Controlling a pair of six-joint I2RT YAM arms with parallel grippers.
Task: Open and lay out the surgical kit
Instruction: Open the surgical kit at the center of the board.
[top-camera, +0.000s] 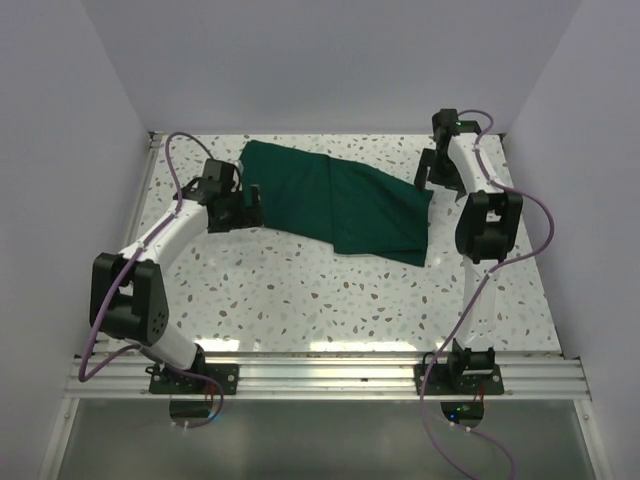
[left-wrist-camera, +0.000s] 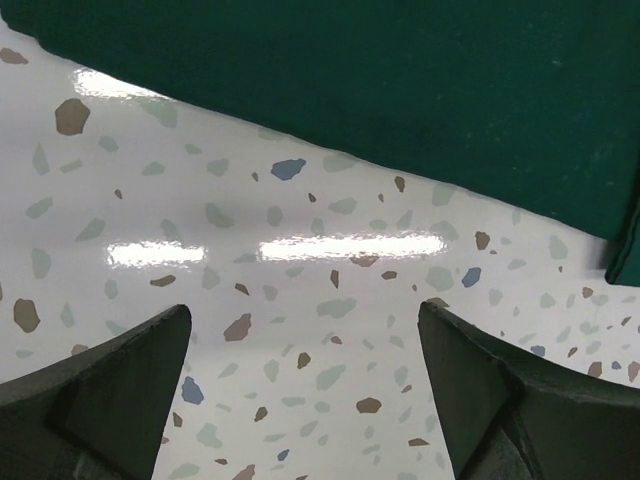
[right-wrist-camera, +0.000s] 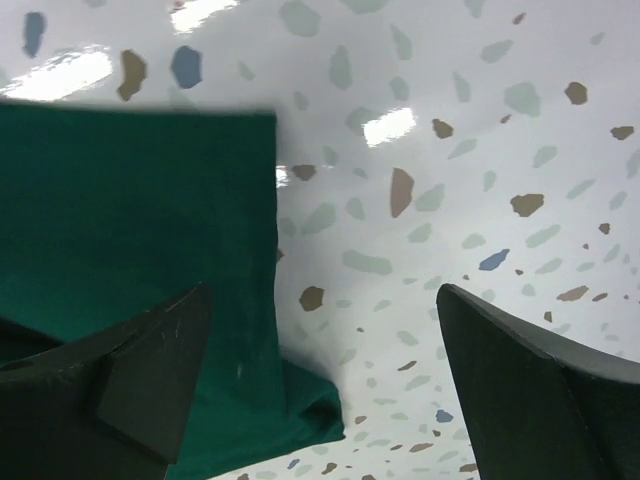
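The surgical kit is a dark green cloth wrap (top-camera: 340, 200), folded shut, lying across the far middle of the speckled table. The steel tray and the instruments are hidden. My left gripper (top-camera: 240, 210) is open and empty just off the wrap's near left edge; its wrist view shows the cloth edge (left-wrist-camera: 400, 90) a little beyond the fingertips. My right gripper (top-camera: 428, 172) is open at the wrap's far right corner. In its wrist view the cloth corner (right-wrist-camera: 180, 260) lies under the left finger (right-wrist-camera: 140, 370), with bare table between the jaws.
White walls close in the table at the back and both sides. A metal rail (top-camera: 320, 375) runs along the near edge with both arm bases bolted to it. Purple cables (top-camera: 180, 160) loop off each arm.
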